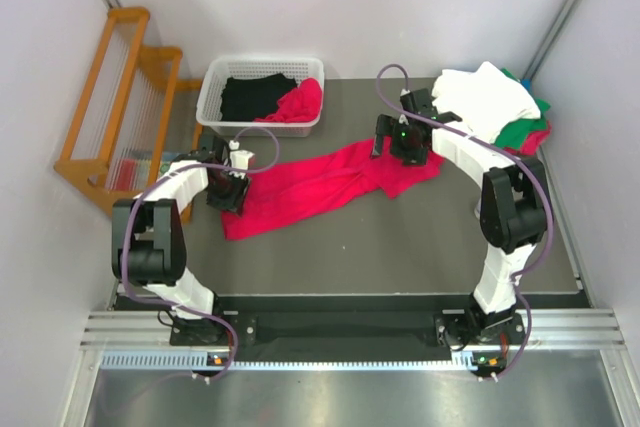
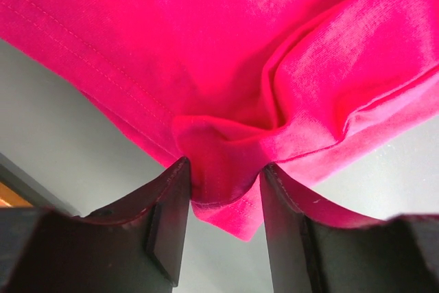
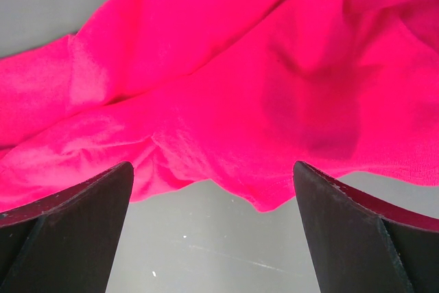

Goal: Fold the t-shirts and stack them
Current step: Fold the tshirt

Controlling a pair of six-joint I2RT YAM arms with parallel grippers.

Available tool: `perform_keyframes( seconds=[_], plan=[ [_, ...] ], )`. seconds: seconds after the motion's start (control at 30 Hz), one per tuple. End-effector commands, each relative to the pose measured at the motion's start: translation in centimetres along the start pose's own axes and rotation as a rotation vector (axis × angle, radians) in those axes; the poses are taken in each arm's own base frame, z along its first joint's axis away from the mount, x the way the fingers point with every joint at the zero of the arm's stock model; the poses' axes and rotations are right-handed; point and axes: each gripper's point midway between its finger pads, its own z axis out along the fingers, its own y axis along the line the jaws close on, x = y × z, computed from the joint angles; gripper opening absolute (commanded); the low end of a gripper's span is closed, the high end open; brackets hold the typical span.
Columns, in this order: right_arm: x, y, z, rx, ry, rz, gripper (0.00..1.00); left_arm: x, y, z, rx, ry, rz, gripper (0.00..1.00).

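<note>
At the left of the top view, the left gripper [image 1: 226,190] sits on the lower-left end of the red tee [image 1: 320,185]. Its wrist view shows the fingers [image 2: 168,228] pinched on a gathered fold of the hem, cloth bulging between them and a corner hanging out below.

The tee lies stretched across the middle of the table [image 1: 400,247], its long axis running from lower left up to upper right, rumpled rather than flat. Behind it, at upper centre, the basket [image 1: 260,97] holds a black tee [image 1: 255,95] and another red one [image 1: 300,102].

At the right end, the right gripper [image 1: 403,139] hangs over the tee's upper-right part. In its wrist view the fingers [image 3: 75,221] stand wide apart, with red cloth [image 3: 226,94] spread beyond them and a loose edge lying just ahead of the gap; nothing is held. Further right, in the upper-right corner, a pile [image 1: 495,107] of white, green and red tees rests on the table.

So each arm has its own end of the tee. The right one is nearer the free end, and it probably needs to go forward onto that edge and close before the shirt can be pulled flat along its length.
</note>
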Motion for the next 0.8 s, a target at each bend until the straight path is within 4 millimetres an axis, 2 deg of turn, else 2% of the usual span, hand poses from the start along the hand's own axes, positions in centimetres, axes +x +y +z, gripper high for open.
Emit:
perform_keyframes(
  seconds=[0.0,0.07,0.13,0.3,0.33,0.37,0.47,0.7,0.77],
  plan=[
    [-1.4,1.1,0.1,-0.020,-0.044,-0.012,1.00,-1.6,0.1,-1.8,-0.017,-0.075,0.018,0.51],
    [-1.2,1.0,0.4,-0.017,-0.035,-0.011,1.00,-1.7,0.1,-2.0,-0.024,-0.078,0.017,0.61],
    [-1.2,1.1,0.5,-0.020,-0.035,-0.010,1.00,-1.6,0.2,-2.3,-0.032,-0.081,0.017,0.67],
    [-1.4,1.2,0.4,-0.024,-0.038,-0.010,1.00,-1.7,0.5,-2.3,-0.050,-0.089,0.021,0.65],
    [-1.3,1.2,0.3,-0.023,-0.037,-0.012,1.00,-1.6,0.5,-2.2,-0.049,-0.086,0.020,0.63],
    [-1.3,1.2,0.3,-0.023,-0.038,-0.013,1.00,-1.7,0.5,-2.1,-0.050,-0.087,0.019,0.52],
    [-1.2,1.0,0.3,-0.017,-0.035,-0.016,1.00,-1.4,0.6,-1.6,-0.050,-0.076,0.012,0.30],
    [-1.1,0.9,0.3,-0.016,-0.037,-0.016,1.00,-1.0,1.2,-0.6,-0.072,-0.061,0.005,0.19],
    [-1.1,0.9,0.3,-0.017,-0.038,-0.016,1.00,-1.0,1.2,-0.6,-0.074,-0.060,0.005,0.06]
  ],
)
